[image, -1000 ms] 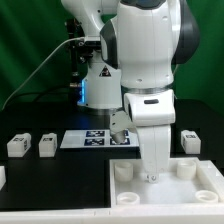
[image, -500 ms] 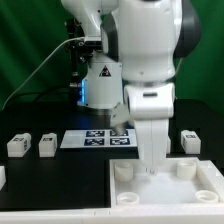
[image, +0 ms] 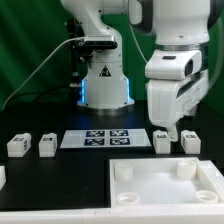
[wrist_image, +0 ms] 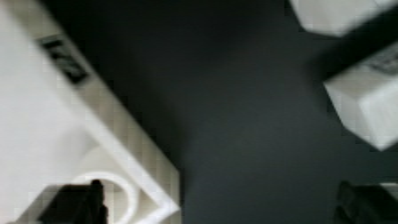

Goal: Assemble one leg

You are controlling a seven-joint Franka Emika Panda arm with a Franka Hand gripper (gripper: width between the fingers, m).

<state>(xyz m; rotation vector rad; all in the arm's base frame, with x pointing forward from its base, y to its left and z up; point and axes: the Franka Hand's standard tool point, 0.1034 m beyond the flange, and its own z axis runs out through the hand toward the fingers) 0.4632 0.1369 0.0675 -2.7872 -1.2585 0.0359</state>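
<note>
Four small white legs stand on the black table. Two are at the exterior view's left (image: 17, 145) (image: 47, 145) and two at its right (image: 162, 142) (image: 191, 141). My gripper (image: 168, 128) hangs in front of the two right legs. In the wrist view my gripper (wrist_image: 217, 205) is open and empty, its dark fingertips (wrist_image: 71, 200) wide apart with bare table between them. Two blurred white shapes, likely those legs (wrist_image: 365, 110) (wrist_image: 347, 15), lie off to one side. The large white panel (image: 160, 190) with round corner sockets lies at the front; one tagged edge and one socket show in the wrist view (wrist_image: 54, 120).
The marker board (image: 100, 138) lies flat in the middle, between the two pairs of legs. The robot's base with a blue light (image: 100, 85) stands behind it. A small white part (image: 2, 176) sits at the left edge.
My arm has lifted off the panel's back edge and swung toward the exterior view's right. It now hangs in front of the two right legs. The marker board is uncovered.
</note>
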